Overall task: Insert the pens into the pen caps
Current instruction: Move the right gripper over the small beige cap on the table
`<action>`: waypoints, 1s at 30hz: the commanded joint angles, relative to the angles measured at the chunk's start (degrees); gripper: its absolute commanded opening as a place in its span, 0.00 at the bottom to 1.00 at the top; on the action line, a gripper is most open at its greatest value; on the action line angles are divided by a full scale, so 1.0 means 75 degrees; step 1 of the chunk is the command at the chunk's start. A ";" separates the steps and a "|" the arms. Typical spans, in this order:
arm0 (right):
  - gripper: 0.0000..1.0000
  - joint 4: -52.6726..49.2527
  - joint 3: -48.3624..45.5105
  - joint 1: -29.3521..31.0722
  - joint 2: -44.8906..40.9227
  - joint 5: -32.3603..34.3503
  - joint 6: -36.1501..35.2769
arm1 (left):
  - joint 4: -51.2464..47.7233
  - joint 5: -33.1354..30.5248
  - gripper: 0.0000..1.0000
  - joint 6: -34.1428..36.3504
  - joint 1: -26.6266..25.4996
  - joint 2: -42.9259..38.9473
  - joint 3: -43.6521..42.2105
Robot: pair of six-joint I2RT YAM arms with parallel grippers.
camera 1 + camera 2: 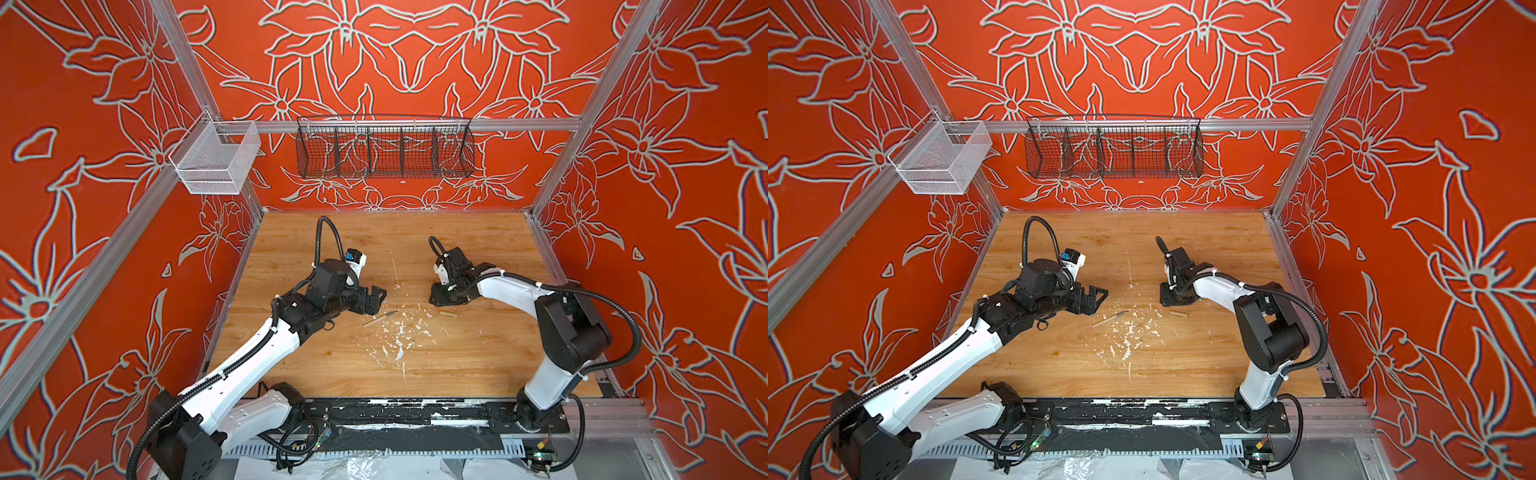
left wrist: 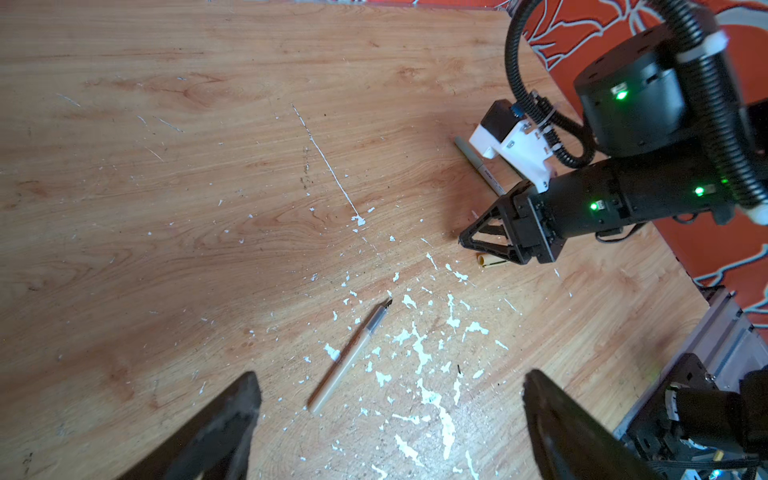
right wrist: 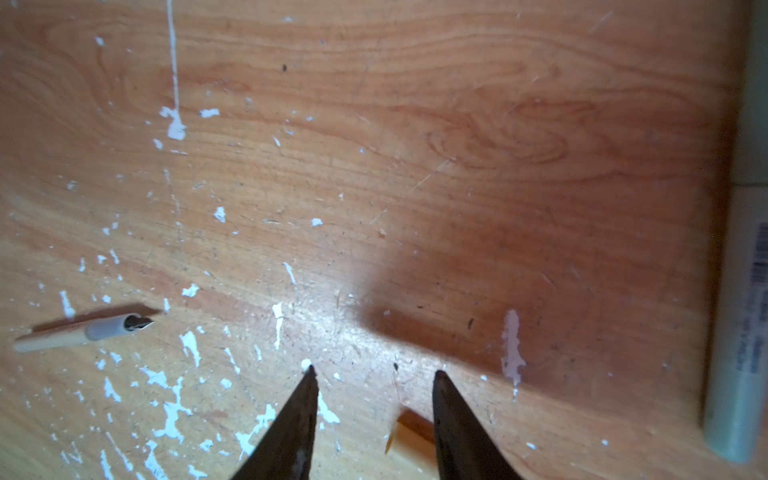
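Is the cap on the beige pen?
No, the beige pen lies on the table with its dark tip bare, and the beige cap lies apart from it.

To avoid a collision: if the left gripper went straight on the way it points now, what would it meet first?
Probably the slim beige pen with a dark tip, lying on the wooden table ahead of the open left gripper; depth is unclear.
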 commanded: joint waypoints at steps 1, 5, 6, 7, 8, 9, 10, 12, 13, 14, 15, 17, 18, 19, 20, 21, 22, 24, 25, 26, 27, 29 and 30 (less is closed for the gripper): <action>0.46 -0.0024 -0.0022 0.0033 0.0133 -0.0127 0.0041 | -0.0064 -0.0004 0.97 -0.0021 -0.0017 -0.0245 -0.0114; 0.46 -0.0112 -0.0163 0.0085 0.0065 -0.0318 0.0071 | -0.0070 -0.0049 0.97 0.0010 -0.0018 -0.0323 -0.0161; 0.46 -0.0175 -0.0220 0.0115 0.0003 -0.0318 0.0077 | -0.0133 -0.0050 0.97 0.0001 -0.0017 -0.0308 -0.0119; 0.46 -0.0212 -0.0290 0.0144 -0.0078 -0.0318 0.0085 | -0.0171 -0.0055 0.97 0.0009 -0.0017 -0.0318 -0.0081; 0.46 -0.0250 -0.0355 0.0156 -0.0143 -0.0323 0.0093 | -0.0188 -0.0056 0.97 0.0011 -0.0023 -0.0320 -0.0065; 0.47 -0.0267 -0.0453 0.0164 -0.0218 -0.0334 0.0112 | -0.0180 -0.0051 0.97 0.0009 -0.0017 -0.0341 -0.0059; 0.47 -0.0271 -0.0558 0.0169 -0.0288 -0.0411 0.0121 | -0.0150 -0.0041 0.97 0.0035 -0.0021 -0.0360 -0.0080; 0.47 -0.0326 -0.0694 0.0169 -0.0372 -0.0435 0.0164 | -0.0102 -0.0051 0.97 0.0096 -0.0017 -0.0379 -0.0120; 0.47 -0.0372 -0.0759 0.0173 -0.0429 -0.0454 0.0179 | -0.0124 -0.0060 0.97 0.0105 -0.0017 -0.0366 -0.0107; 0.47 -0.0410 -0.0818 0.0170 -0.0502 -0.0449 0.0189 | -0.0174 -0.0081 0.97 0.0110 -0.0020 -0.0349 -0.0072; 0.47 -0.0436 -0.0893 0.0184 -0.0632 -0.0425 0.0226 | -0.0217 -0.0076 0.97 0.0099 -0.0020 -0.0343 -0.0037; 0.47 -0.0566 -0.1007 0.0197 -0.0905 -0.0401 0.0253 | -0.0248 -0.0041 0.97 0.0084 -0.0017 -0.0353 -0.0008; 0.47 -0.0679 -0.1049 0.0205 -0.1042 -0.0409 0.0265 | -0.0249 -0.0038 0.97 0.0076 -0.0023 -0.0375 -0.0012; 0.48 -0.0779 -0.1074 0.0219 -0.1182 -0.0439 0.0250 | -0.0243 -0.0029 0.97 0.0071 -0.0017 -0.0389 -0.0030; 0.49 -0.0961 -0.1086 0.0224 -0.1296 -0.0474 0.0213 | -0.0208 -0.0015 0.97 0.0094 -0.0018 -0.0390 -0.0067; 0.50 -0.1145 -0.1092 0.0251 -0.1413 -0.0423 0.0206 | -0.0202 -0.0040 0.97 0.0100 -0.0026 -0.0390 -0.0083; 0.50 -0.1286 -0.1099 0.0274 -0.1532 -0.0327 0.0226 | -0.0202 -0.0069 0.97 0.0105 -0.0018 -0.0396 -0.0084; 0.51 -0.1547 -0.1156 0.0276 -0.1855 -0.0149 0.0304 | -0.0240 -0.0188 0.97 0.0057 -0.0017 -0.0391 -0.0099; 0.52 -0.1657 -0.1157 0.0278 -0.1999 -0.0004 0.0380 | -0.0237 -0.0224 0.97 0.0036 -0.0020 -0.0390 -0.0102; 0.53 -0.1767 -0.1137 0.0272 -0.2161 0.0172 0.0478 | -0.0226 -0.0228 0.97 0.0041 -0.0017 -0.0393 -0.0107; 0.54 -0.1919 -0.1095 0.0273 -0.2266 0.0396 0.0574 | -0.0225 -0.0225 0.97 0.0038 -0.0017 -0.0391 -0.0110; 0.54 -0.2113 -0.1031 0.0280 -0.2351 0.0860 0.0827 | -0.0247 -0.0217 0.97 0.0032 -0.0017 -0.0390 -0.0102; 0.54 -0.2028 -0.1053 0.0267 -0.2354 0.1007 0.0966 | -0.0243 -0.0195 0.97 0.0035 -0.0017 -0.0390 -0.0105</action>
